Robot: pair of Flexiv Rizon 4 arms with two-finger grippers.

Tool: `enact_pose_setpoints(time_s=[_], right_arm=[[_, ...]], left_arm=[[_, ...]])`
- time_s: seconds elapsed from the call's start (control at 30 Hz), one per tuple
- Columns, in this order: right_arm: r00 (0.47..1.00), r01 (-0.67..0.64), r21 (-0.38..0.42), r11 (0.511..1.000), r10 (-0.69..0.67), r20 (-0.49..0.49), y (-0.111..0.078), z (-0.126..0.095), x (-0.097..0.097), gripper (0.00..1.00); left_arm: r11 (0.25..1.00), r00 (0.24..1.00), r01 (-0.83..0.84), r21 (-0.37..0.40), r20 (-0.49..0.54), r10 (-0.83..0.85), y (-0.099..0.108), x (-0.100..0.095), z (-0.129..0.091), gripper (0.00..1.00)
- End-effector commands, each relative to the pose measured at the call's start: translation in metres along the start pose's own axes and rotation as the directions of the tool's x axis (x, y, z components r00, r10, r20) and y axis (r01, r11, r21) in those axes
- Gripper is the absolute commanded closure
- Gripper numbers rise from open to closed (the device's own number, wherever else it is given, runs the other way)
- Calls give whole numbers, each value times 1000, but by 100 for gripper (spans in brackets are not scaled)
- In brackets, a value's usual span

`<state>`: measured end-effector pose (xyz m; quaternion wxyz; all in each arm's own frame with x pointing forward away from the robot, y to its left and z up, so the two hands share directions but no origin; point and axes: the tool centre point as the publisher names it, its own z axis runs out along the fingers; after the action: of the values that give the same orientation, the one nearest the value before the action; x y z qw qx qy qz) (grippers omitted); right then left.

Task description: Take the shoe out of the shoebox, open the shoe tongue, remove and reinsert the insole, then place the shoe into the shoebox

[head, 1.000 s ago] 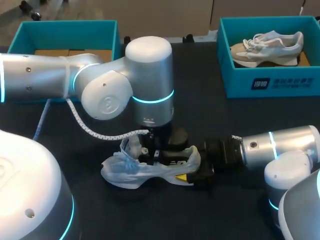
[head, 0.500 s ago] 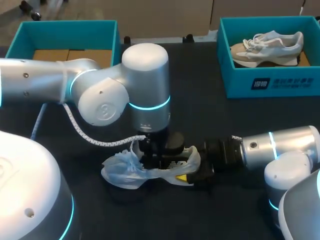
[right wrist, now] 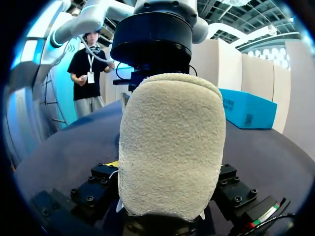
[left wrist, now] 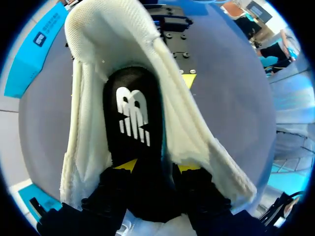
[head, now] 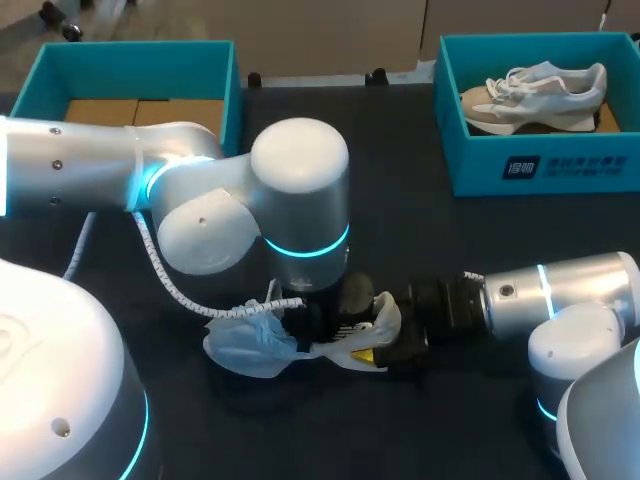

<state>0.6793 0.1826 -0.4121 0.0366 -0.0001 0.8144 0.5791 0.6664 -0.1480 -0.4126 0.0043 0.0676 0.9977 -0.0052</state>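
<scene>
A white shoe (head: 245,345) sits upright mid-table, toe to the left. My right gripper (head: 385,340) is shut on its heel (right wrist: 172,142), with the fuzzy heel collar filling the space between its fingers (right wrist: 98,189). My left gripper (head: 315,320) reaches down into the shoe's mouth from above. In the left wrist view the left gripper (left wrist: 157,167) stands open inside the shoe. The black insole (left wrist: 133,118) with its white logo runs ahead between the yellow fingertips (left wrist: 125,164). The shoe's white lining (left wrist: 192,137) rises on both sides.
A teal shoebox (head: 540,165) at the back right holds a second grey-white shoe (head: 535,95). Another teal box (head: 130,60) stands at the back left, showing only its cardboard floor. A white coiled cable (head: 170,285) hangs from my left arm near the shoe's toe.
My left gripper's fingers have spread apart from shut, and it has sunk deeper into the shoe. The shoe's front has crumpled lower. The right arm has not moved.
</scene>
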Motion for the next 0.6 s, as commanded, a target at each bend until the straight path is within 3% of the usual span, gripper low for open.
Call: enact_pose_setpoints(time_s=[0.03,0.17,0.23,0.3,0.6], right_arm=[[1000,0,3,1000,0,0,3,0,0,100],[1000,0,3,1000,0,0,3,0,0,100],[1000,0,3,1000,0,0,3,0,0,100],[1000,0,3,1000,0,0,3,0,0,100],[1000,0,3,1000,0,0,3,0,0,100]], left_arm=[[999,999,24,-49,26,-22,-7,-11,23,56],[996,998,55,-63,44,-52,-4,-20,22,64],[995,996,69,-71,54,-65,-2,-23,23,77],[994,995,81,-77,56,-77,-1,-26,24,100],[995,995,95,4,4,-95,7,-23,12,100]])
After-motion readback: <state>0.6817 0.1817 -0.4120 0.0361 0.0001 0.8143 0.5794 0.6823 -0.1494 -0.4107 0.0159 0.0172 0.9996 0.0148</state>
